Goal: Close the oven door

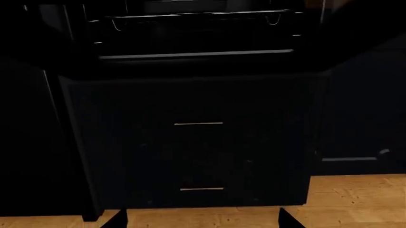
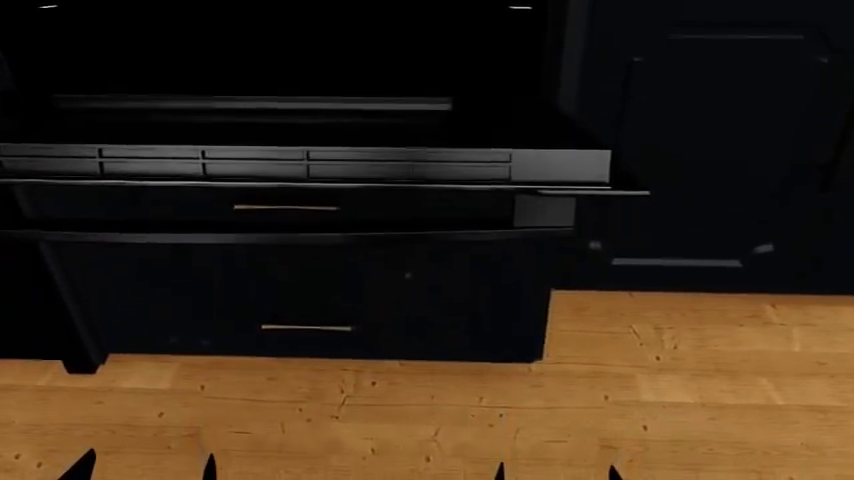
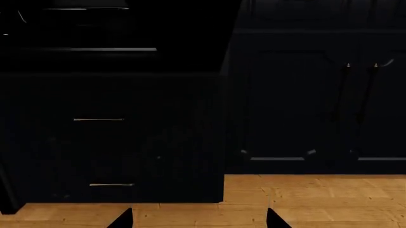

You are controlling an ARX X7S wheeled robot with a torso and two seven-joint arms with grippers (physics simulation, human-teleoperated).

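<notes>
While the oven door [image 2: 307, 165] hangs open, both grippers wait wide apart, empty.
Door lies at twelve o'clock, long edge crosswise; left gripper [image 2: 144, 468] nearer.

All three views are very dim — the cabinetry sinks into near-black, detail lost. Only the wooden floor [image 2: 667, 400] is evenly lit. Faint highlights streak the oven door [image 2: 307, 165] — renders sharp, without blur.

One oven door [image 2: 307, 168] hangs open, with vent slots along its edge. Below it sit two drawer fronts, each with one brass handle [image 2: 286, 208] [image 2: 306, 328]. Two navy cabinet doors [image 3: 279, 95] [image 3: 381, 95] stand beside them.
</notes>
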